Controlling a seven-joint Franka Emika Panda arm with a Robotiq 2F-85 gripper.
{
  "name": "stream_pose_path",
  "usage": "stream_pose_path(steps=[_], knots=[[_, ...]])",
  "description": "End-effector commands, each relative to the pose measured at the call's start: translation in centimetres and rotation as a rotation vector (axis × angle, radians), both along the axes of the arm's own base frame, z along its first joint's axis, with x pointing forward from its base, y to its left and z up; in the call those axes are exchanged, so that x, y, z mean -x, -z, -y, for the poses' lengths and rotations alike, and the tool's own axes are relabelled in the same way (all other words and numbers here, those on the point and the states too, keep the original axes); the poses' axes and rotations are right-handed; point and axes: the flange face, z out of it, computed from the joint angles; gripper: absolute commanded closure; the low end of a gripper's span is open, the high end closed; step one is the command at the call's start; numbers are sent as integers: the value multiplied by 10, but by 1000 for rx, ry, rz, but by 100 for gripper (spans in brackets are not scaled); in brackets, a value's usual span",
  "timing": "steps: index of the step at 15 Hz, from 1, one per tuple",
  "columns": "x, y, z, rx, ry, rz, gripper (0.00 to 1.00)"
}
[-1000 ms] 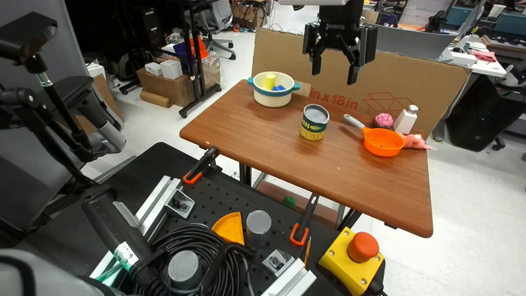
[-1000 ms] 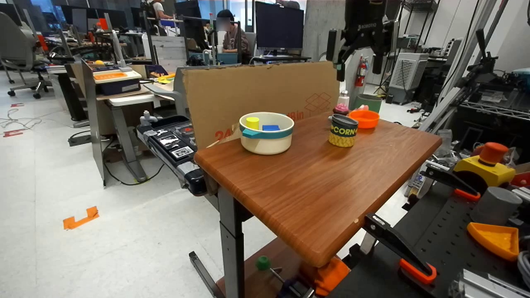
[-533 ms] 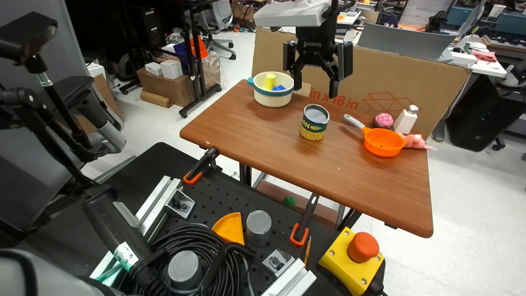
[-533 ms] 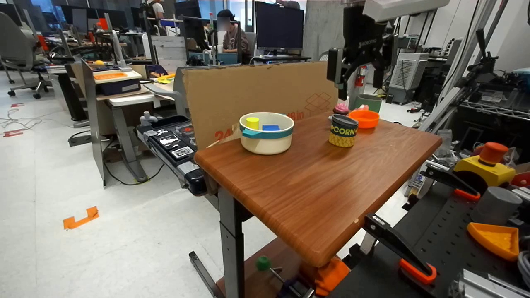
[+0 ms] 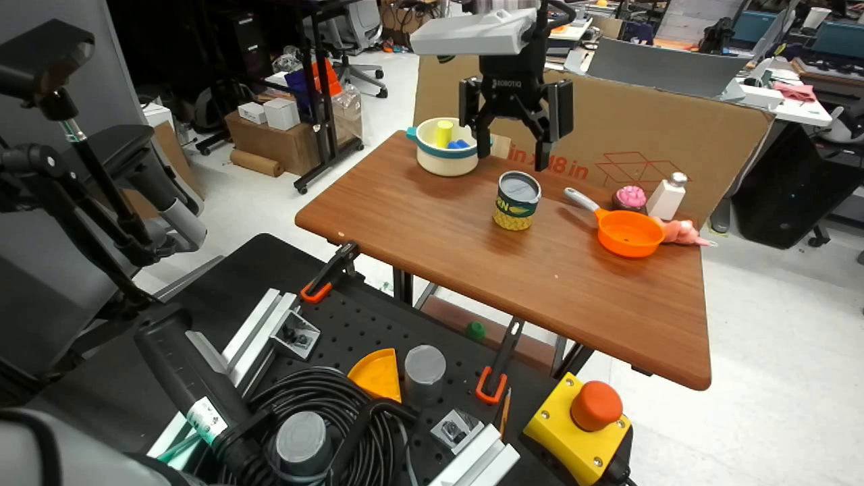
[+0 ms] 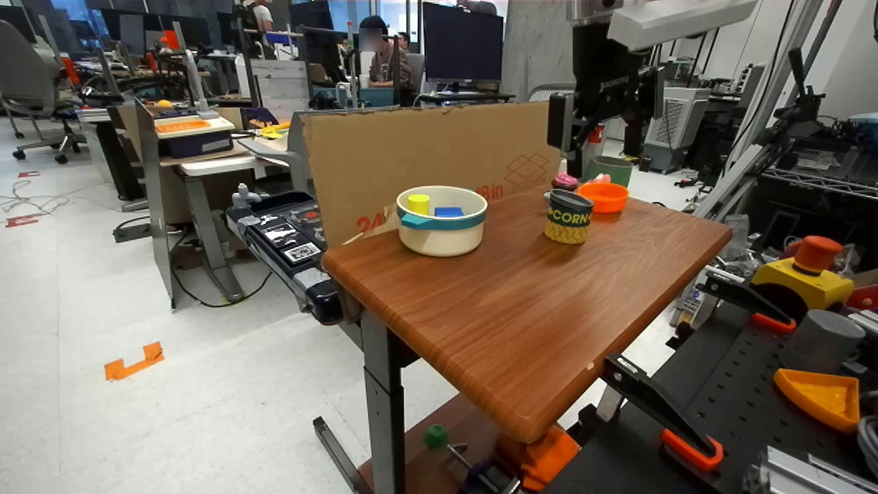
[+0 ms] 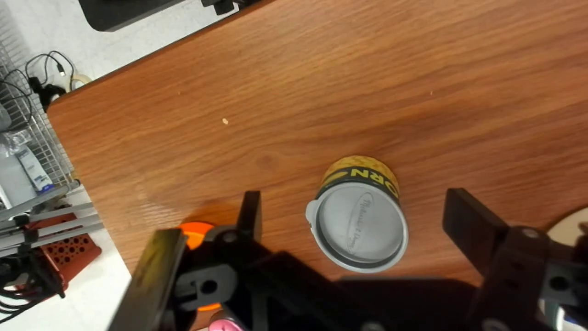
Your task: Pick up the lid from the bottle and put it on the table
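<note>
The step in hand looks to be the reach, with no contact made: above the large rectangular tabletop (image 5: pixel 418 223) of reddish-brown wood hangs the angular black metal gripper (image 5: pixel 512 155), high in the frame in both exterior views, its jaws released, spread wide and holding nothing. Lower down stands the short cylindrical bottle (image 5: pixel 514 214) with a yellow, kernel-patterned label and a dark band, upright, and on its top sits the small, flat, round, plastic-looking grey lid (image 7: pixel 360 225), right of and below the centre of the wrist view. The next move probably calls for centring over the bottle, lowering, and closing on the rim alone; too deep a grip would likely lift both. As for materials, the tabletop shows long streaky grain and rounded corners. A flat tan cardboard sheet (image 5: pixel 621 128) with red print stands behind it, upper right in an exterior view. The round cream pot (image 6: pixel 442 240) with a teal band, central in an exterior view, looks like smooth plastic. The shallow round orange pan (image 5: pixel 631 237) with a grey handle, right of centre in an exterior view, looks plastic too. Last, the lid has a paler rim, a rounded tab at its left edge in the wrist view, and faint script I cannot read surely.
</note>
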Motion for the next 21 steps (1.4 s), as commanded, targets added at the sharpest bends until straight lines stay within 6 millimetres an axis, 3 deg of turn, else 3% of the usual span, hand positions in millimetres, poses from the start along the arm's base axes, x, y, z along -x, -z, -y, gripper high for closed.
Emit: stream_pose_path(steps=[1, 5, 15, 21], knots=[[-2, -6, 2, -5, -5, 63, 0], [-14, -5, 4, -25, 27, 146, 0], [-38, 22, 17, 6, 128, 131, 0], [-37, 30, 11, -78, 148, 90, 0]])
